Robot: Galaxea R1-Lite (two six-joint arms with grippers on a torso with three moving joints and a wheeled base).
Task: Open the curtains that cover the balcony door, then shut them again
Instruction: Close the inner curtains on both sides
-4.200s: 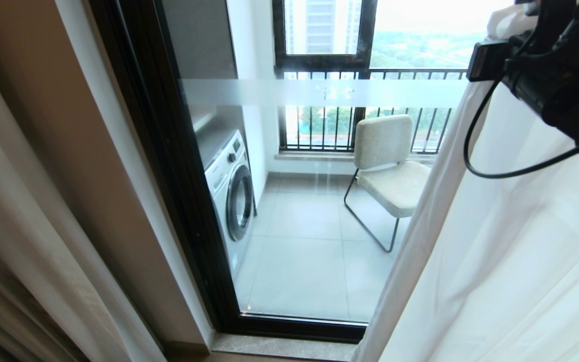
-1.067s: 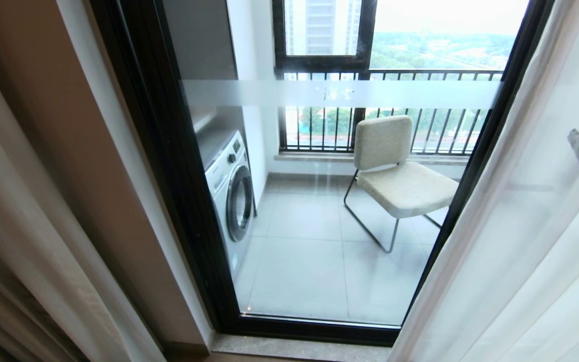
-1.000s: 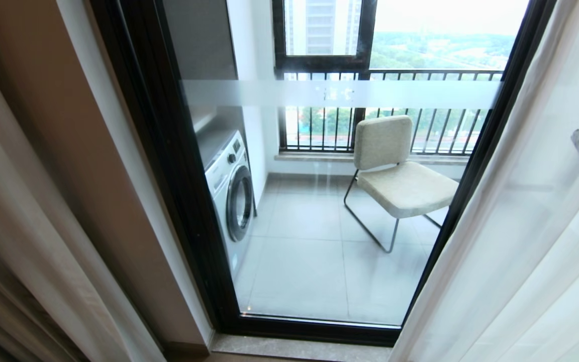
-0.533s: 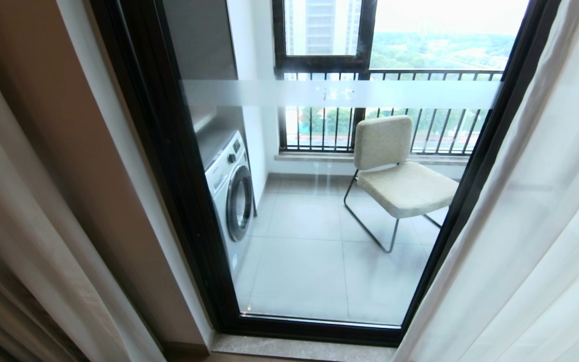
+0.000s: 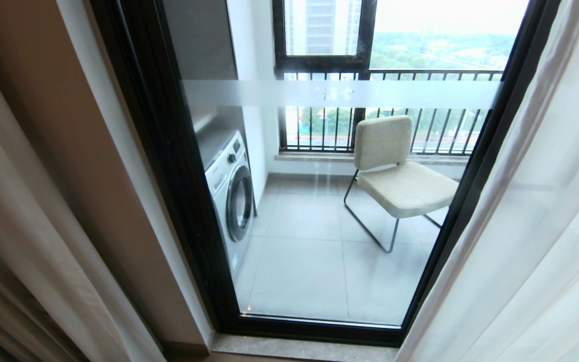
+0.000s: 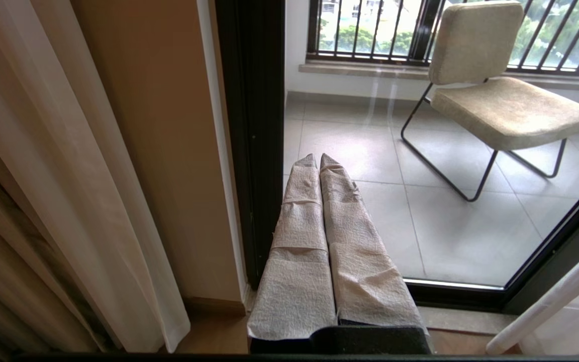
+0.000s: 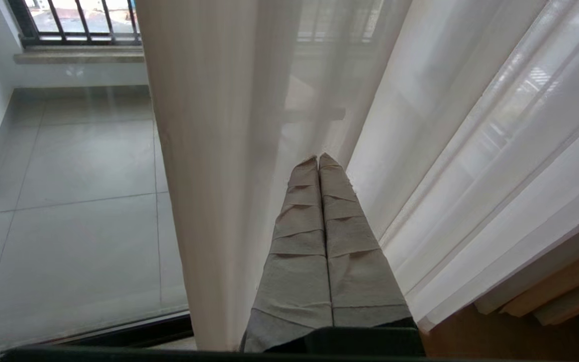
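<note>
In front of the uncovered balcony door, curtains hang at both sides; left tool and right tool are closed, holding nothing.

Balcony floor is grey tile. The washing machine sits along its left edge, and a beige chair on thin black legs stands toward the far right side.

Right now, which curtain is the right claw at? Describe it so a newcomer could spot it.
Start at the tall black-framed glass balcony door. Just right of its frame hangs the thin translucent white sheer curtain, where the shut right claw points. Unlike the thick opaque beige-grey drape far left, light shows through it.
</note>
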